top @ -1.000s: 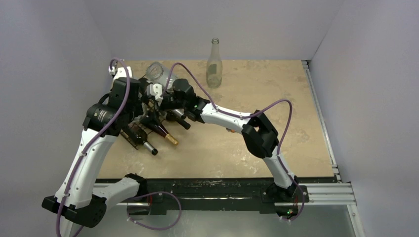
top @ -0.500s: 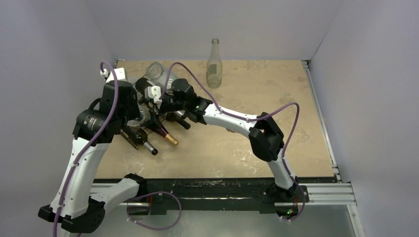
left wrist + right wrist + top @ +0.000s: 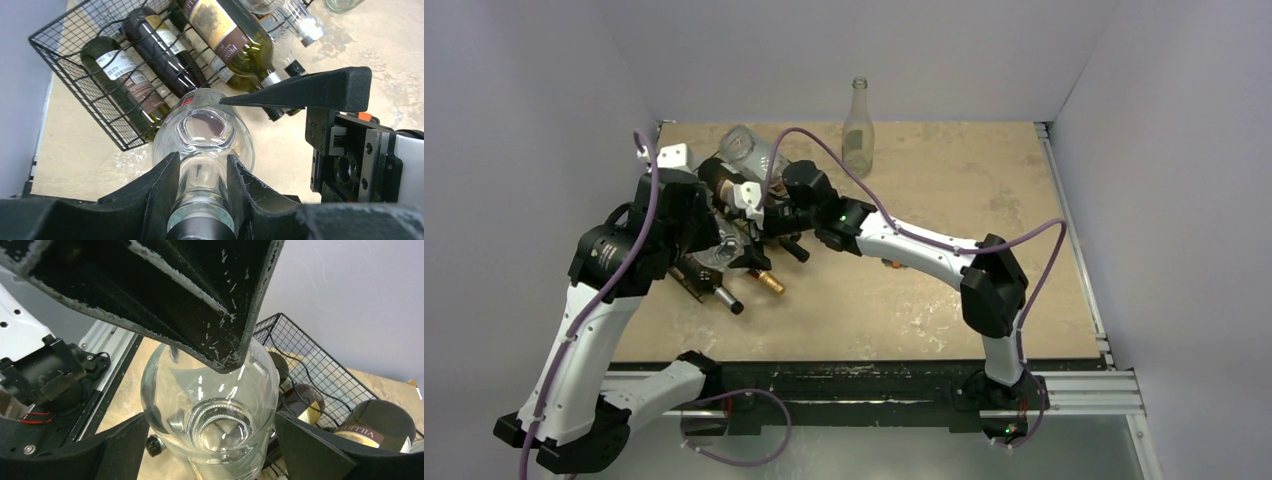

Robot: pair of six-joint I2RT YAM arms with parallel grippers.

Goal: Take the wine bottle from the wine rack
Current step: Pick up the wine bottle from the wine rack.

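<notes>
Left gripper (image 3: 202,165): clamped on the bottle (image 3: 202,135) neck.
Right gripper (image 3: 215,437): jaws wide apart, flanking its body, no grip.
Done: I hold bottle aloft just before rack (image 3: 75,60), apparently free of wires.
Left: carry it off, set on counter (image 3: 380,30).

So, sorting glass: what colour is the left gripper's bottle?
The bottle is clear glass; best in left wrist view.

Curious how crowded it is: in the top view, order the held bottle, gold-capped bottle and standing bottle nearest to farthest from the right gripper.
1. Held bottle: between the jaws of the right gripper.
2. Gold-capped bottle: lying nearer the arms' bases.
3. Standing bottle: far back edge, alone.
</notes>
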